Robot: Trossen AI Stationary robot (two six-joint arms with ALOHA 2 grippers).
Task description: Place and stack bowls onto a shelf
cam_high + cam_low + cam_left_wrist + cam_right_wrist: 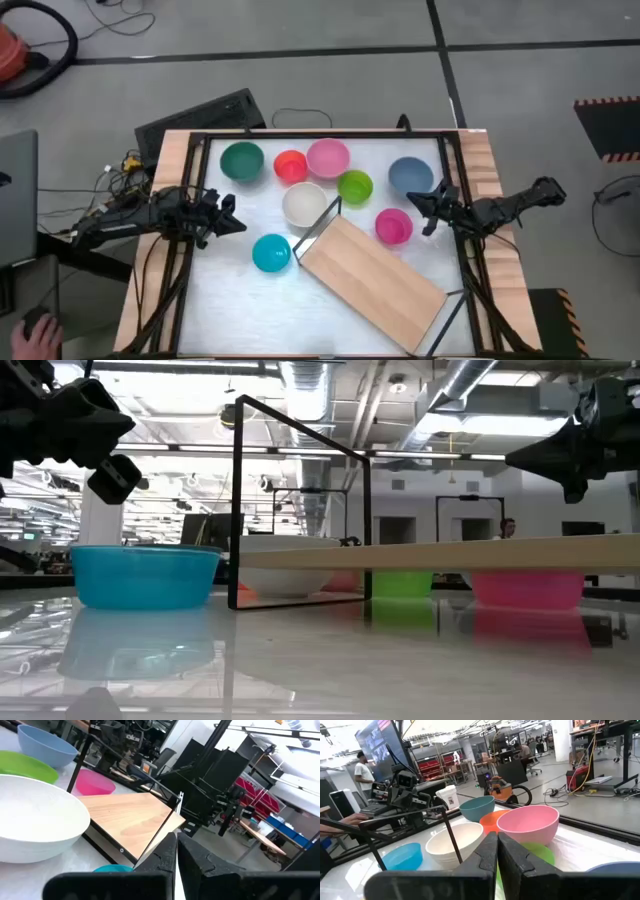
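Observation:
Eight bowls sit upright on the white tabletop in the high view: dark green (241,160), red (290,166), pink (328,157), lime (355,185), blue (410,175), white (304,203), magenta (394,226) and cyan (271,253). The light-wood shelf (370,277) stands slantwise near the table's middle on its thin black frame (237,500); the low view shows its board (440,553) level above the table. My left gripper (235,222) hovers shut to the left of the cyan bowl. My right gripper (420,205) hovers shut beside the blue and magenta bowls.
A black frame (320,135) runs around the tabletop, with wooden side edges (480,160). A dark case (205,115) lies beyond the far left corner, with cables at the left. A person's hand (40,335) shows at the near left. Bare tabletop lies near the front left (240,310).

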